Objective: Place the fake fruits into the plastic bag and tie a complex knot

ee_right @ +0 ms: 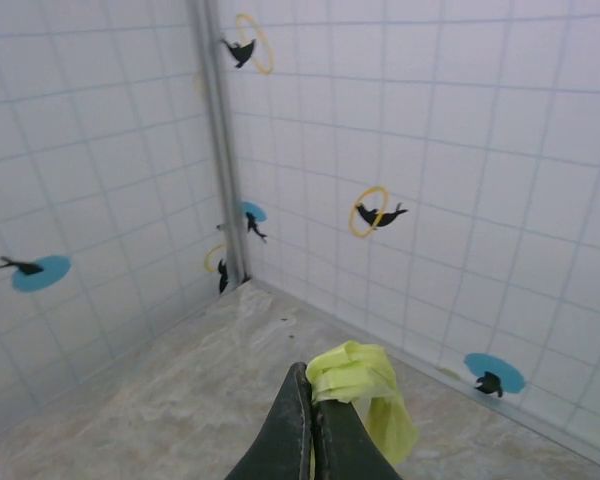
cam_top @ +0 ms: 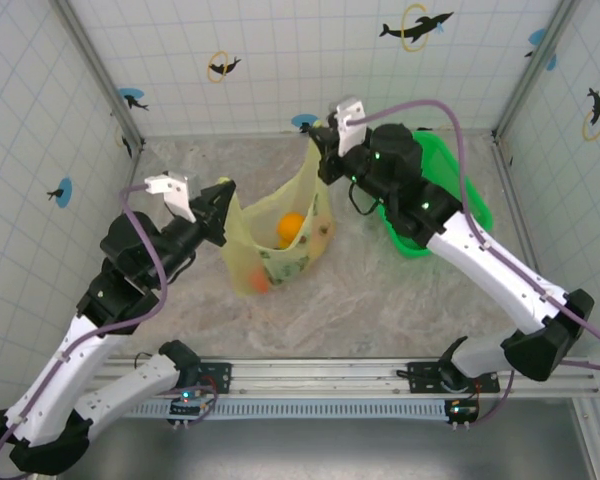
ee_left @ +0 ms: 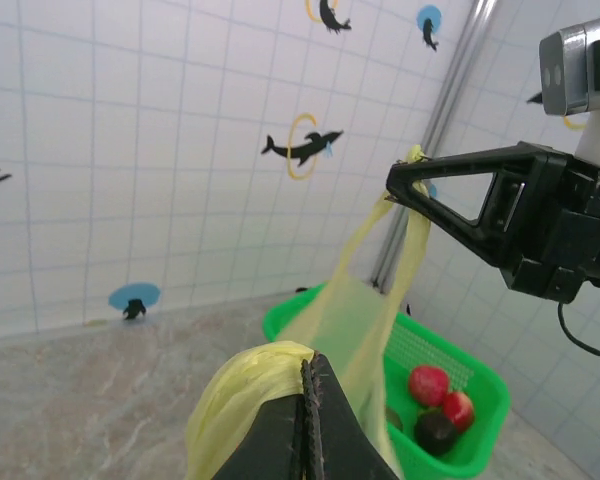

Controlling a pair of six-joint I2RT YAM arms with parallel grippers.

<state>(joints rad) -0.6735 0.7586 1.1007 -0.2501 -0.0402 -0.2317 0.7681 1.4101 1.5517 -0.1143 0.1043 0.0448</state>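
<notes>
The pale yellow-green plastic bag (cam_top: 280, 240) hangs stretched between both grippers above the table. An orange fruit (cam_top: 291, 227) shows through its open mouth, and a reddish-orange one (cam_top: 259, 283) sits at its bottom. My left gripper (cam_top: 223, 192) is shut on the bag's left handle (ee_left: 250, 385). My right gripper (cam_top: 317, 140) is shut on the right handle (ee_right: 365, 375), held higher; it also appears in the left wrist view (ee_left: 405, 180). Two red fruits (ee_left: 429, 384) and a blackish fruit (ee_left: 435, 430) lie in the green tray (ee_left: 480, 375).
The bright green tray (cam_top: 458, 195) stands at the back right, partly under the right arm. Tiled walls enclose the marbled table on three sides. A metal rail runs along the near edge.
</notes>
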